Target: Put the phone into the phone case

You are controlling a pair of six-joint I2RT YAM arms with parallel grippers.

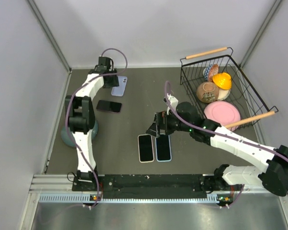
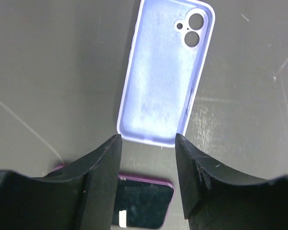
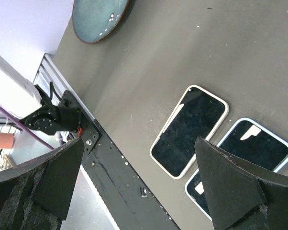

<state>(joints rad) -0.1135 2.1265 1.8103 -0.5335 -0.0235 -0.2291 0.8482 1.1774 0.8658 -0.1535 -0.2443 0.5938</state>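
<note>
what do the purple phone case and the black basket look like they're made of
Purple phone case: likely soft silicone or rubbery plastic with a matte finish. Its inside looks dull and faintly mottled, with no glare. Black basket: thin metal wire, probably dark-coated, forming an open grid. Its two handles look like bare light wood.

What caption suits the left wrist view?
Left gripper, jaws apart, at the end of an empty lilac phone case, beside a dark phone.
</note>
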